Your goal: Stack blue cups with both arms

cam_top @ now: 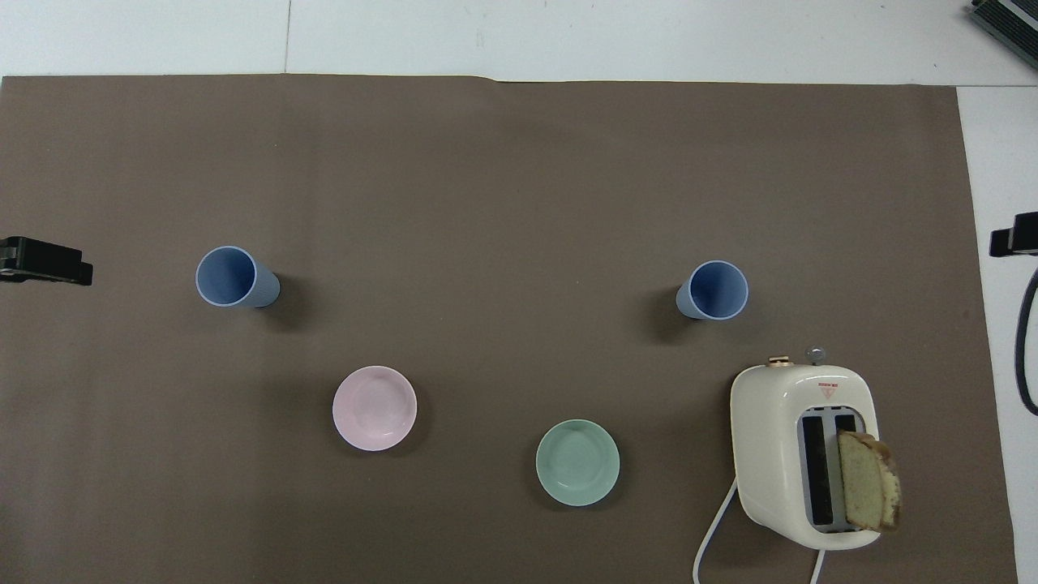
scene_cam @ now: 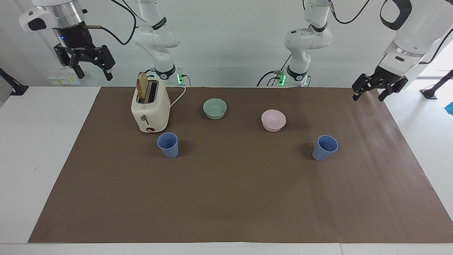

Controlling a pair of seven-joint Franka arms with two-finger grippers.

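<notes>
Standing upright and well apart on the tabletop [scene_cam: 226, 198], one cup [scene_cam: 168, 145] by the toaster [scene_cam: 150, 108], the other cup [scene_cam: 324, 147] near the pink bowl [scene_cam: 273, 120], while left gripper [scene_cam: 378, 88] and right gripper [scene_cam: 85, 63] hang spread-fingered, empty.

Worktop [scene_cam: 21, 148]: white, carries brown mat [scene_cam: 230, 198].
On mat: toaster [scene_cam: 150, 110], mint bowl [scene_cam: 214, 108], pink bowl [scene_cam: 273, 120], blue cup by toaster [scene_cam: 168, 145], second blue cup [scene_cam: 324, 147] toward left arm's end, all upright, apart.
</notes>
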